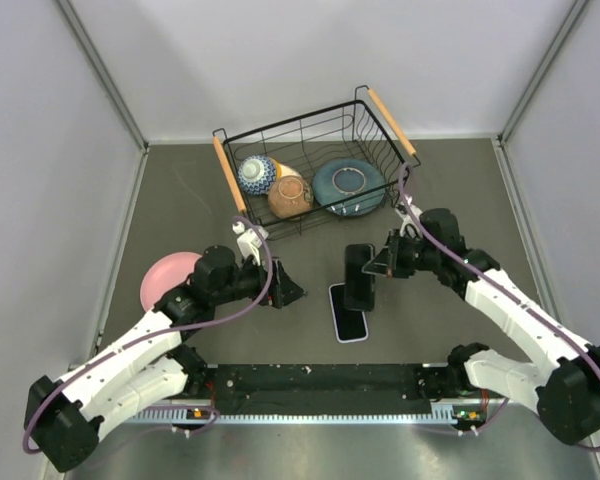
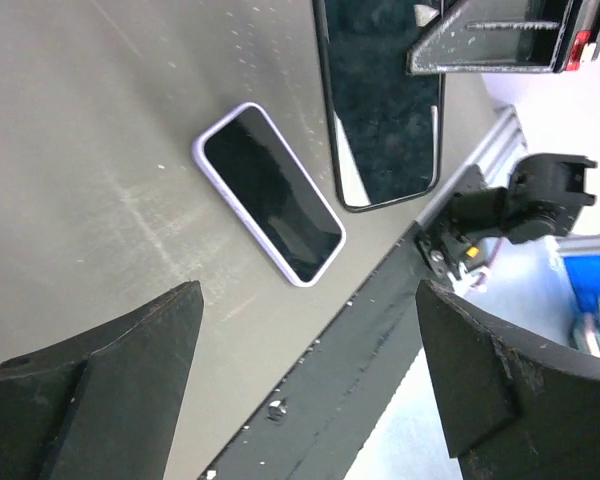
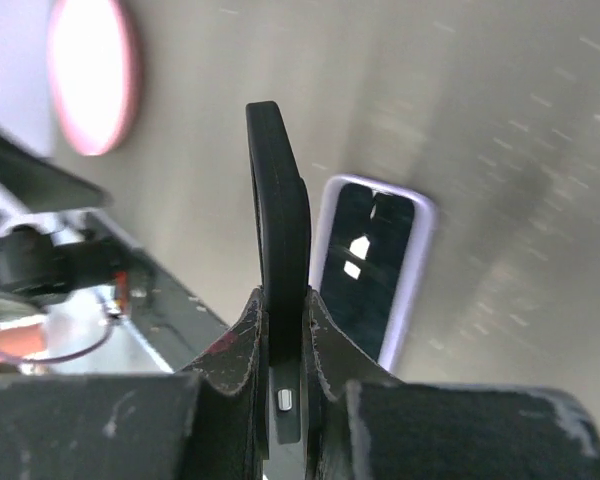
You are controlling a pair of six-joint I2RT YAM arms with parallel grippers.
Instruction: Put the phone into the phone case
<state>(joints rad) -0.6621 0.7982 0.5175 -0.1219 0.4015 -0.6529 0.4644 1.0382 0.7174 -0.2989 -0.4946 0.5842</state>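
The right end effector [image 1: 382, 264] was closed on the phone [image 1: 359, 276], its two fingers [image 3: 242, 345] pinching the slim black slab across its thickness, so the right wrist view saw it edge-on. In the top view the phone sat near the middle of the bench [image 1: 180, 200], with the phone case [image 1: 348, 314] directly at its 6 o'clock. The case lay flat and showed a pale lavender rim around a dark, glossy inside. The phone's lower end overlapped the case's far end there, and whether they touched could not be told. At 9 o'clock of the case the left end effector [image 1: 286, 291] was spread wide and gripped nothing. A wire basket [image 1: 391, 121] of bowls stood at 12 o'clock, and a pink plate [image 1: 168, 278] at 9 o'clock, well apart
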